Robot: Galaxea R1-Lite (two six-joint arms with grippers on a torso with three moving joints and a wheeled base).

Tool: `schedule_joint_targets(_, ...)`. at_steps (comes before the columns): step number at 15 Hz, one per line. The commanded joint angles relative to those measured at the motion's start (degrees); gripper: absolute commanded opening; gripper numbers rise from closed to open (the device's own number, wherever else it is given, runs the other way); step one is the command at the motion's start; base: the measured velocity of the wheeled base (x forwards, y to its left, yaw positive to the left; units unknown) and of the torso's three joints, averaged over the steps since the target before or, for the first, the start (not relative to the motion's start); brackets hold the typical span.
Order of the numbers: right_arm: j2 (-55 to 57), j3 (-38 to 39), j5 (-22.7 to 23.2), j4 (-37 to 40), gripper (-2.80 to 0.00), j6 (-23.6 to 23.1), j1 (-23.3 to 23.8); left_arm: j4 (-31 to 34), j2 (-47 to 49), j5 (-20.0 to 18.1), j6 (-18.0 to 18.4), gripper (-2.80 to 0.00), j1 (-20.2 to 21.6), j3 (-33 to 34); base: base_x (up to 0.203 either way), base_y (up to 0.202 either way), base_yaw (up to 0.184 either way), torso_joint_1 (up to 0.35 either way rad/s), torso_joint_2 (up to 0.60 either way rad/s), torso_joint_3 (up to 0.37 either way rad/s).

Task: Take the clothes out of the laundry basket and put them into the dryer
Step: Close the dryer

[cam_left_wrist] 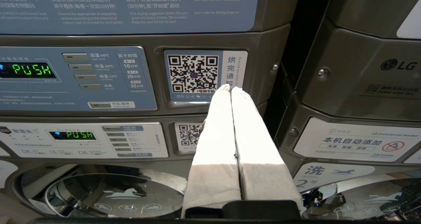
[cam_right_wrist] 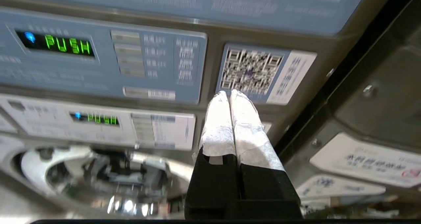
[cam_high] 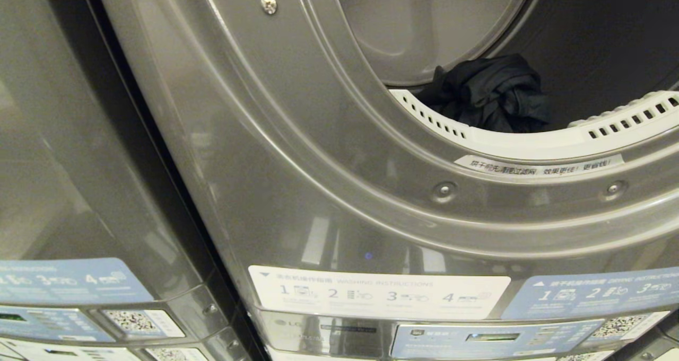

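Note:
A dark bundle of clothes [cam_high: 490, 93] lies inside the drum of the grey dryer [cam_high: 329, 154], just behind the white perforated rim [cam_high: 530, 141] of its round mouth. Neither arm appears in the head view. My left gripper [cam_left_wrist: 230, 88] is shut and empty, pointing at the dryer's QR-code sticker [cam_left_wrist: 194, 73]. In the right wrist view my right gripper [cam_right_wrist: 229, 93] is also shut and empty, its white-wrapped fingers pressed together below another QR-code sticker [cam_right_wrist: 251, 71]. The laundry basket is out of view.
A second grey machine [cam_high: 79, 165] stands to the left of the dryer. Control panels with green PUSH displays [cam_left_wrist: 33, 69] sit below the dryer mouth. A washer's round glass door [cam_left_wrist: 111, 196] lies under them.

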State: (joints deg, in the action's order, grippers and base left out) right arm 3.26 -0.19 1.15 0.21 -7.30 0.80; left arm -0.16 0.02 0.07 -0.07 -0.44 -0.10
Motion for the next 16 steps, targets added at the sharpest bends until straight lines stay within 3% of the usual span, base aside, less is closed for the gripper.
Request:
schedule_joint_targets(1,-3.3,0.2,0.0,0.0,-2.8,0.8,-0.3,0.0,-0.1,0.0,0.0,-2.8,0.0,0.0,0.0,0.0,0.0,0.0,0.0,0.0)
schedule_joint_targets(13,-3.3,0.2,-0.3,-0.1,-2.8,2.5,-0.3,0.6,-0.1,0.0,0.5,-2.8,0.0,-0.3,0.0,0.0,0.0,0.0,0.0,0.0)
schedule_joint_targets(16,-3.3,0.2,-0.2,-0.1,-2.8,2.6,-0.3,0.5,-0.1,0.0,0.5,-2.8,0.0,-0.2,-0.153,0.0,0.001,0.005,0.01,-0.001)
